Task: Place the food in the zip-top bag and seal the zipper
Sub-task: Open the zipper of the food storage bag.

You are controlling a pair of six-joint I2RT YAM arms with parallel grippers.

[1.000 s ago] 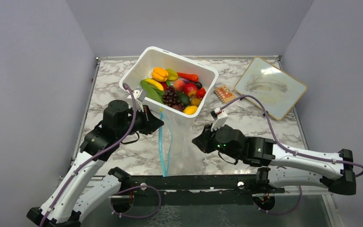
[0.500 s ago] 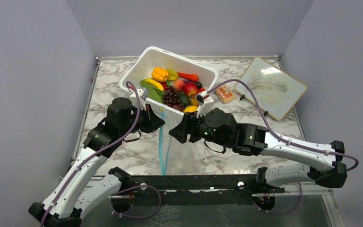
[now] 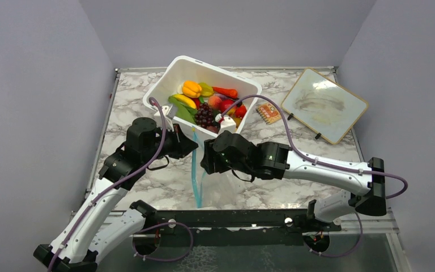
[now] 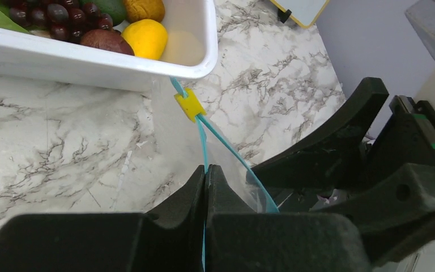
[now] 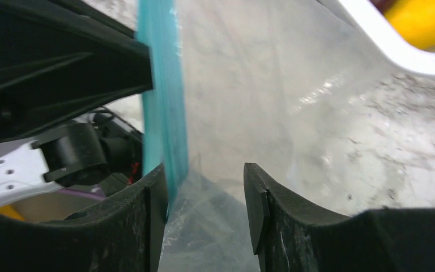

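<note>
**Left claw clamped on the zipper, right claw gaping around the bag**

The left gripper point(image 4: 205, 180) is clenching tight on the zipper point(image 5: 161, 85). In the left wrist view the thin blue strip is running from its fingers toward the top centre. There a yellow slider point(image 4: 189, 105) is sitting on the strip, just below the rim of the white tub point(image 4: 62, 59).

The right gripper point(image 5: 204, 181) is standing released, jaws apart. The clear bag point(image 5: 260, 96) is crinkling between them, and the blue strip is brushing the finger on the left of that view.

From above, the bag is lying in the lower middle of the frame between the two arms, its far end reaching the tub's near edge. The food point(image 3: 209, 105) is sitting piled in the tub, upper centre. An orange notebook point(image 3: 269, 112) and a framed board point(image 3: 324, 105) are lying at the upper right on the marble table point(image 3: 130, 113).
</note>
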